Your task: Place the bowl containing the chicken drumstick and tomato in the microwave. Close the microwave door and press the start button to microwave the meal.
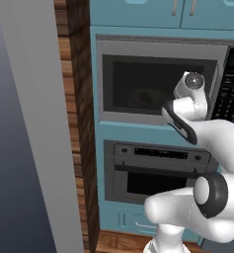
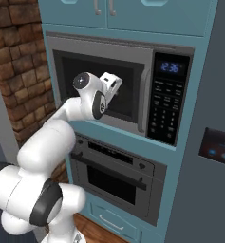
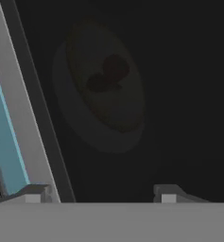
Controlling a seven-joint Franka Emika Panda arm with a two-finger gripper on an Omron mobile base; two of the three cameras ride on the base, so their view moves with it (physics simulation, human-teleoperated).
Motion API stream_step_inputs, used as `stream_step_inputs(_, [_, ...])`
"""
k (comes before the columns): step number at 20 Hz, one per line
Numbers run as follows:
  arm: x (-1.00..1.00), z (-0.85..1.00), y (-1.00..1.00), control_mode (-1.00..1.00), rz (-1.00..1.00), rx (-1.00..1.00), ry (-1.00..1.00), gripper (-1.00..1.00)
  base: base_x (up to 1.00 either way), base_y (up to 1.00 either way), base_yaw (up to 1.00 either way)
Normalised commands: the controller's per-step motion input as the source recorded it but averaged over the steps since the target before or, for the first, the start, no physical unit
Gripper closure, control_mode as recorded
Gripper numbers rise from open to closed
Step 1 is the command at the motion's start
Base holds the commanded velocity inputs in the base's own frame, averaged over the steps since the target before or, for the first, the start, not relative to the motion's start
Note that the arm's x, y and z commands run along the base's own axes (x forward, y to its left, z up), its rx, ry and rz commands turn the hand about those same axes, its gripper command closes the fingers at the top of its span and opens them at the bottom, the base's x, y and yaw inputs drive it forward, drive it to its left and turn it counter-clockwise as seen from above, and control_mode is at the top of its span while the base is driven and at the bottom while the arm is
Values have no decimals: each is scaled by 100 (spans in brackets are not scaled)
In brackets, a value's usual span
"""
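Now the gripper [image 3: 101, 194], jaws apart, is hovering before the shut microwave door [image 2: 102, 85], the keypad strip [image 2: 165, 107] lying to its right.

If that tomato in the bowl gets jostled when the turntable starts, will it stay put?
Probably. The tomato looks round, so apt to roll, but it lies against the chicken drumstick inside the bowl, whose rim should contain it. Seen dimly through the microwave door, so uncertain.
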Motion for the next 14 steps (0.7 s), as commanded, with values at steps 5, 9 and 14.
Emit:
stream_step_inputs(5, [100, 0, -11, -100, 4, 0, 1, -100, 0, 0, 0])
stream_step_inputs(9, [42, 0, -4, -100, 4, 0, 0, -100, 0, 0, 0])
stream_step_inputs(14, [-57, 25, 0, -100, 2, 0, 0, -100, 0, 0, 0])
